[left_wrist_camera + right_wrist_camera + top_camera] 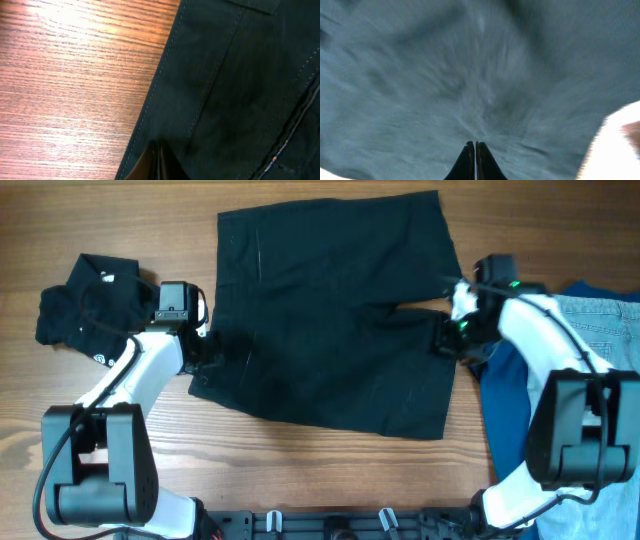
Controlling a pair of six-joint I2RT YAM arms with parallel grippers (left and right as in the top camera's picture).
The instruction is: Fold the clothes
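Note:
The large black shorts point(330, 310) lie spread flat on the middle of the wooden table. My left gripper point(207, 352) is at their left edge. In the left wrist view its fingers point(160, 162) are shut on the stitched edge of the shorts point(240, 90). My right gripper point(447, 338) is at the right edge, by the gap between the two legs. In the right wrist view its fingers point(475, 150) are shut on the fabric point(470, 75), with creases running out from the tips. That view is blurred.
A small black shirt with white print point(85, 305) lies crumpled at the far left. A blue top point(505, 395) and light-blue jeans point(600, 330) lie at the right, under my right arm. Bare wood point(75, 75) lies left of the shorts.

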